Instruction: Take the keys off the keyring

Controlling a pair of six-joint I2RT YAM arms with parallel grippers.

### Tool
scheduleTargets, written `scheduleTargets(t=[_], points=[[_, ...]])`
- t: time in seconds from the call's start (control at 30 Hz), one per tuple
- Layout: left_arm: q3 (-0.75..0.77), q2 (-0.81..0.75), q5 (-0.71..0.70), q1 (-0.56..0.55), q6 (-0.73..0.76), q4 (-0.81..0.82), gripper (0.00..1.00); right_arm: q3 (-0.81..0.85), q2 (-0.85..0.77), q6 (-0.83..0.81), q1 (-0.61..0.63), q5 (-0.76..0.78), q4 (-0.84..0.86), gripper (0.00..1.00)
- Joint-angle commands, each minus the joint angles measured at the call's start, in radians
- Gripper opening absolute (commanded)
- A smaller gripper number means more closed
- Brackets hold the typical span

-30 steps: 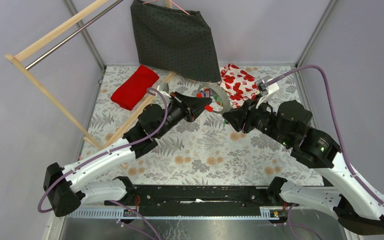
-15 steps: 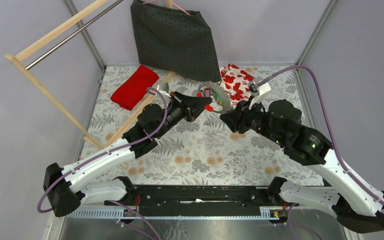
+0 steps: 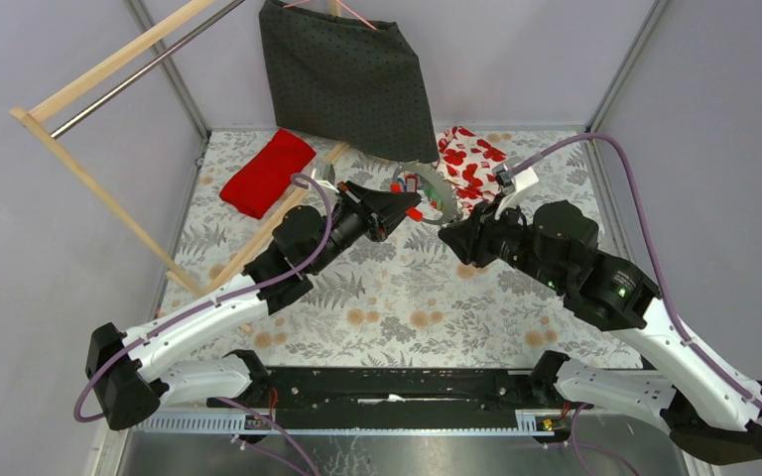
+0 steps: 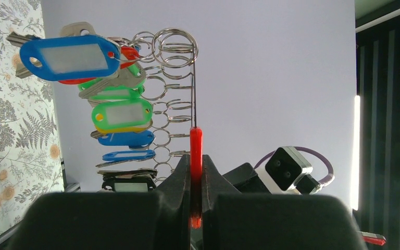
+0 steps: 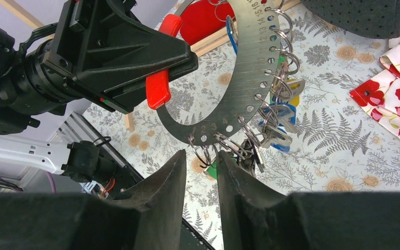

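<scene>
Plainly the keyring (image 5: 245, 67) is a flat steel crescent with numbered holes and a red grip (image 5: 159, 91) joining its two ends; split rings (image 4: 174, 47) through the holes carry the keys (image 4: 67, 57), tagged blue, green and red. It hangs above the far middle of the table (image 3: 397, 297), the left gripper (image 4: 195, 169) clamped on the red grip. The right gripper (image 5: 200, 169) has its fingers slightly apart around a split ring (image 5: 202, 152); whether they pinch it I cannot tell
</scene>
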Motion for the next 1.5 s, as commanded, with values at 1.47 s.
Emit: scheduleTargets(t=[1.47], points=[[-0.059, 0.035, 0.170, 0.033, 0.077, 0.092, 0.00, -0.110, 0.022, 0.102, 0.002, 0.066, -0.031, 0.00]])
